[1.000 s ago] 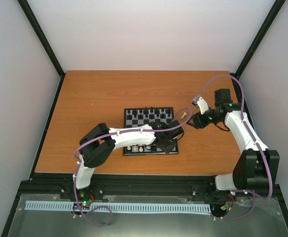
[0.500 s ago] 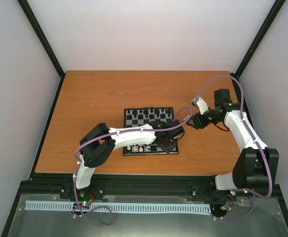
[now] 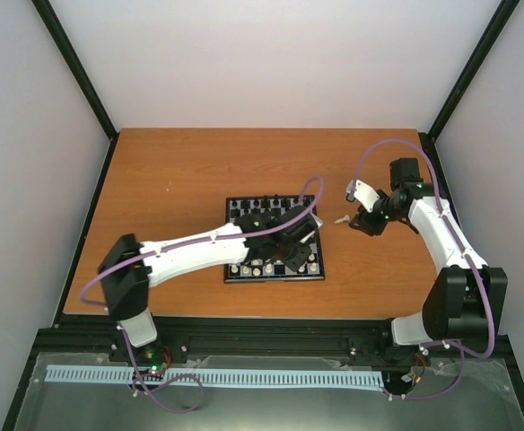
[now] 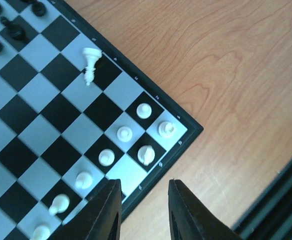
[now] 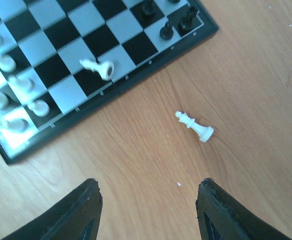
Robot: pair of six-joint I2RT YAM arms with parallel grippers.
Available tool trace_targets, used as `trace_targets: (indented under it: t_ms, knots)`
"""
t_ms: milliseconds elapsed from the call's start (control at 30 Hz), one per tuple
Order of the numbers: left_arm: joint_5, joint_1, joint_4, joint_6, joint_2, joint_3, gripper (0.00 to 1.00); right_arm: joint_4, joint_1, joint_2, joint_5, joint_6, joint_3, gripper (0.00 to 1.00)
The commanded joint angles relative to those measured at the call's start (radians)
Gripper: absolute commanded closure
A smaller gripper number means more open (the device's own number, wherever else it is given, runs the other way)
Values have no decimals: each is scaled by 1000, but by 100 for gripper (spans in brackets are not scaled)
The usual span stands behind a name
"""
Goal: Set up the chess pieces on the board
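The right gripper hangs wide open and empty over a cream-white piece, possibly a king, lying on the table just beside the board. It is tiny, light and slick, so pinch mid-stem. The left gripper, narrowly parted, holds nothing.

The table shows orange-brown wood grain, smooth with a faint sheen (veneer or laminate, I cannot tell). The board has flat, slightly glossy checks. The cream-white chess pieces look like smooth moulded plastic. The fingers are matt black plastic.
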Motion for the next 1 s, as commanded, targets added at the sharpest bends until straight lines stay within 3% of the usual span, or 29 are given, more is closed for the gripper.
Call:
trace_targets:
  t_ms: [0, 200, 433, 967]
  knots:
    - [-14, -4, 48, -55, -134, -104, 72, 7, -7, 58, 96, -277, 21, 47]
    - [16, -3, 126, -94, -264, -237, 65, 42, -5, 199, 157, -420, 96, 48]
    - [26, 1, 173, -117, -341, -300, 53, 38, 28, 383, 226, -456, 189, 48]
    - [39, 31, 205, -142, -384, -392, 52, 48, 115, 598, 346, -401, 269, 55]
